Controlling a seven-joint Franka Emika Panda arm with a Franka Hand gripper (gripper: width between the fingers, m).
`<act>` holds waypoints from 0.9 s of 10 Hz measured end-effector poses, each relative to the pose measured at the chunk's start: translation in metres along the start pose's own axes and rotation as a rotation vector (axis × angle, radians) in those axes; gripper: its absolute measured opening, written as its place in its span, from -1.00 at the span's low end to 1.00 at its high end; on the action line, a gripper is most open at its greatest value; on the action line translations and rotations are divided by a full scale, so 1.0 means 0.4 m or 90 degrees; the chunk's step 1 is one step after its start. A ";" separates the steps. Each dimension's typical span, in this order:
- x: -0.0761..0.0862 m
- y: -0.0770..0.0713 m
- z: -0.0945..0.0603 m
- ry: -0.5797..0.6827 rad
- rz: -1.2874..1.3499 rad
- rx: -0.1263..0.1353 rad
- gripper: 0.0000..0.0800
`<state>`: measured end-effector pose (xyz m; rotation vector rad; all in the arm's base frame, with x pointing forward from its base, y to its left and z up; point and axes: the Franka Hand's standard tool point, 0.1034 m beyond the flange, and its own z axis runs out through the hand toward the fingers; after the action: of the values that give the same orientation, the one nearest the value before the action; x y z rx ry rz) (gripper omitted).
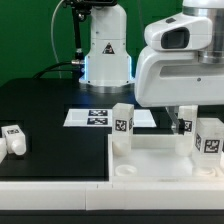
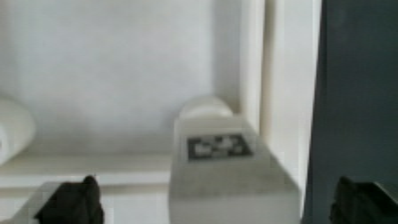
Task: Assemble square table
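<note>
1. The square tabletop (image 1: 150,160) lay rim-up on the black table (image 1: 50,110), filling the 4 to 5 o'clock part of the exterior view.
2. One upright leg (image 1: 121,125) stood at the tabletop's far corner, close to the picture's centre. A second leg (image 1: 208,140) stood over the tabletop at 3 o'clock, just beside the gripper (image 1: 183,126). A loose leg (image 1: 12,139) lay well apart on the table at 9 o'clock.
3. The marker board (image 1: 100,117) lay flat just beyond the tabletop, toward 12 o'clock of the upright leg.
4. Handling, as a judgement: the parts looked like stiff, light moulded plastic with smooth faces, so a loose pinch could slip.
   - A leg would best be taken across two opposite flat sides, about halfway along its length, squarely, so that it does not twist.
   - The tabletop looked too broad for the jaws and could only be nudged or taken by its raised rim.
5. The arm's white hand hung over the tabletop at 2 to 3 o'clock in the exterior view, pointing straight down, with the gripper near the upper part of the legs.
6. In the wrist view the gripper (image 2: 217,205) stood wide open, its dark fingertips (image 2: 71,202) far apart and holding nothing.
7. A tagged leg (image 2: 217,150) lay in line with the gap between the fingertips, not yet enclosed and touching neither. It was probably the nearer leg at the tabletop's right side, though I could not tell for sure.
</note>
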<state>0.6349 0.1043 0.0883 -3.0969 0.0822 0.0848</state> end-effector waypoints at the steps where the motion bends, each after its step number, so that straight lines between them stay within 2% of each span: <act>1: 0.000 0.000 0.000 0.000 0.012 0.000 0.30; 2: 0.000 0.000 0.001 0.000 0.041 0.000 -0.04; 3: 0.000 -0.001 0.001 0.000 0.095 0.000 -0.29; 6: 0.001 0.000 0.002 0.002 0.214 0.001 -0.29; 9: 0.013 0.003 0.003 0.027 0.485 0.015 -0.29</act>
<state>0.6398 0.1030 0.0868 -2.8462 1.2313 0.0383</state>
